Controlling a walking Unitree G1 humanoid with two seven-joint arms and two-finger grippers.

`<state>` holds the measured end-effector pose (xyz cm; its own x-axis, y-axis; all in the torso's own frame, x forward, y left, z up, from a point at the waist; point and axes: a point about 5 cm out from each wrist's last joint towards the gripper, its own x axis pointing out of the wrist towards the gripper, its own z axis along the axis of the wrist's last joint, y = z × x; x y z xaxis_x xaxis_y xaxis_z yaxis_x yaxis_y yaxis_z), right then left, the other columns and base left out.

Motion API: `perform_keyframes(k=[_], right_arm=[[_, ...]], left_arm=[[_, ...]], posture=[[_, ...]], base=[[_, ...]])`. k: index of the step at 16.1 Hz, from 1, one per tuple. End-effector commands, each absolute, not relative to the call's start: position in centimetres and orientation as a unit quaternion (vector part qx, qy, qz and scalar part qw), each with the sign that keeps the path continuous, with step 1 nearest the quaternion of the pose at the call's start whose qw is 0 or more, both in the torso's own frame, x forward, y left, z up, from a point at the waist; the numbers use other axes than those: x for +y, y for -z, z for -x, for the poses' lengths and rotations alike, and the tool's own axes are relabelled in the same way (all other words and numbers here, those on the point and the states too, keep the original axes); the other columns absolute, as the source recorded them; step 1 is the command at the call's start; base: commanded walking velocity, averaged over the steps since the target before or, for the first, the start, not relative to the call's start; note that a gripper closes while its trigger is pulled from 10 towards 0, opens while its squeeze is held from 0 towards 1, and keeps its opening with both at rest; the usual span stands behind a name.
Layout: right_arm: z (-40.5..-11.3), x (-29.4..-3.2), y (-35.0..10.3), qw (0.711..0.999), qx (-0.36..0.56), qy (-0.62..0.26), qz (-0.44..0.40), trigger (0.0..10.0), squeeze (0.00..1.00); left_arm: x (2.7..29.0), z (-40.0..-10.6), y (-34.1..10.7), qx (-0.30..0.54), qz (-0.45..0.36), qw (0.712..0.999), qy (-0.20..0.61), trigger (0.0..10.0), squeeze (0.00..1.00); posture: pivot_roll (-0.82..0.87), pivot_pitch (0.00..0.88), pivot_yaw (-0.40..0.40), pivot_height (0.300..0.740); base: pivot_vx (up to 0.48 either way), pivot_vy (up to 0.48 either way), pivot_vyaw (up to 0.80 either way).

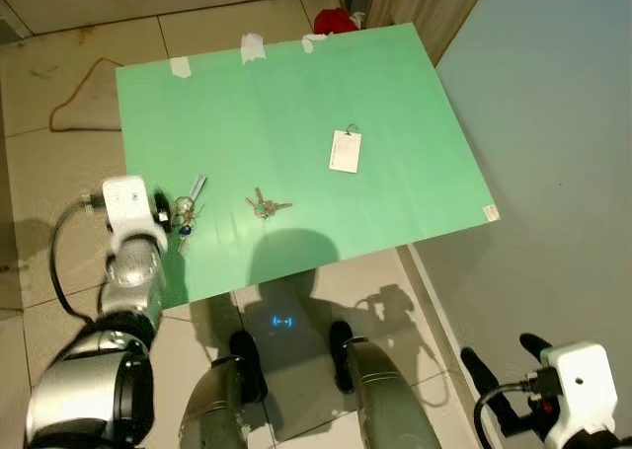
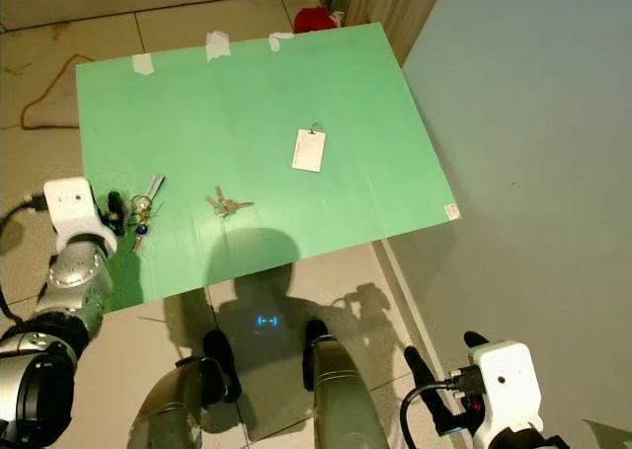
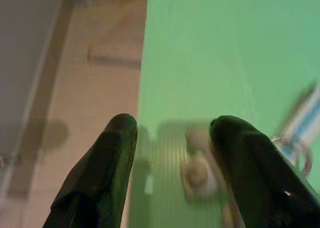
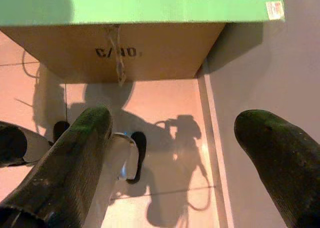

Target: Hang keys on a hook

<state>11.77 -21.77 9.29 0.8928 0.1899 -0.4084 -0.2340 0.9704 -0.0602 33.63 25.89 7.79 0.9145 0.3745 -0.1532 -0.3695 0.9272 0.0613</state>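
Observation:
A green board (image 1: 296,94) lies flat on a cardboard box (image 4: 150,47). Near its left front edge is a key bunch with a blue-and-white strap (image 1: 188,210). My left gripper (image 1: 161,210) hovers just left of it, open, and the key ring (image 3: 295,150) shows beside one finger (image 3: 240,143). A second small bunch of keys (image 1: 266,208) lies toward the middle. A white tag on a ring (image 1: 345,151) lies further right. My right gripper (image 1: 501,350) hangs low at the right, open and holding nothing, over the floor by the box.
A grey wall (image 1: 553,123) runs along the board's right side. A red cloth (image 1: 336,20) lies past the far edge, and a brown rag with a cord (image 1: 89,99) lies on the tiled floor at far left. My feet (image 1: 296,355) stand at the board's front edge.

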Motion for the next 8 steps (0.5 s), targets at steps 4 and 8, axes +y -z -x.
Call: perform_keyframes(k=[4, 8], right_arm=[[-10.9, -22.2, -9.2, 0.968, 0.223, -0.100, 0.061, 10.0, 0.00], [-11.2, -22.1, -9.2, 0.968, 0.220, -0.100, 0.060, 10.0, 0.00]], left_arm=[[24.8, -32.2, -4.5, 0.167, 0.014, 0.973, -0.161, 10.0, 0.00], [23.6, -32.7, -4.7, 0.163, 0.033, 0.977, -0.131, 10.0, 0.00]], posture=[[-0.57, 0.452, -0.092, 0.740], [-0.55, 0.445, -0.084, 0.740]], base=[[0.000, 0.000, 0.00], [0.000, 0.000, 0.00]])
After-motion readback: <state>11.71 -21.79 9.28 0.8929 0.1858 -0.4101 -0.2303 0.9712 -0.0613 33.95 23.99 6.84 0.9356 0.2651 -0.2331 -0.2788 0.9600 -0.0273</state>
